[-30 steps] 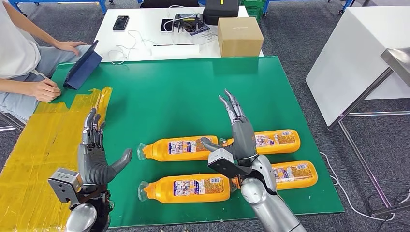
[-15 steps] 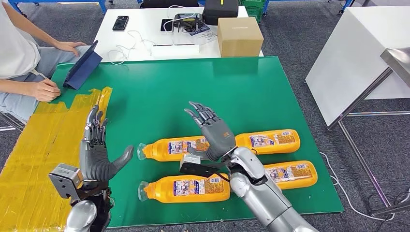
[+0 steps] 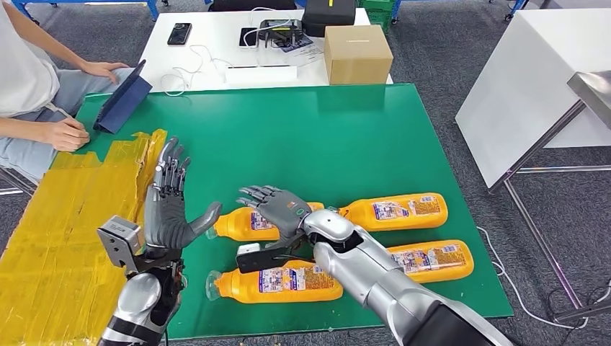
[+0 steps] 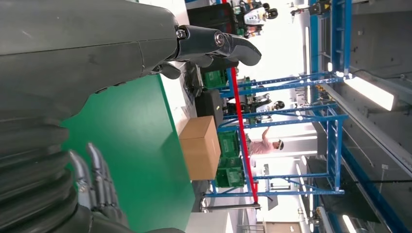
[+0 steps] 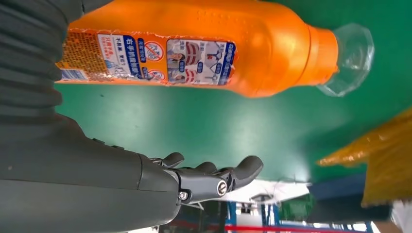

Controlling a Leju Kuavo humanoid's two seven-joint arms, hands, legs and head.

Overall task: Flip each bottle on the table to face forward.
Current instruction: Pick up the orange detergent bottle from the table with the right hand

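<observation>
A: Starting at our left: where do we stand with the bottles?

B: Our left hand (image 3: 167,209) is raised above the green mat (image 3: 288,137), fingers spread, holding nothing, beside the yellow taped patch (image 3: 65,223). Just to its right lie four orange bottles on their sides, caps toward our left. Our right hand (image 3: 277,205) reaches across over the far left bottle (image 3: 248,222), palm down, fingers apart and empty; we cannot tell whether it touches the bottle.

A: So which step do we judge this to be?

B: The reach for the first bottle, we think. All four show small-print labels, so none looks turned yet. The near left bottle (image 3: 277,281) lies under our forearm; the wrist camera shows the far left one close beneath the hand.

A: And the next move?

B: Lower the right hand, close round the far left bottle's body, and roll it about its long axis.

A: Room for that?

B: Plenty of bare mat beyond the bottles. Tighter to the right: the far right bottle (image 3: 396,210) lies nearly cap to base with ours, and the near right bottle (image 3: 436,261) is near the mat's right edge. A person (image 3: 29,86) sits at the far left corner with a tablet (image 3: 122,101), well apart.
</observation>
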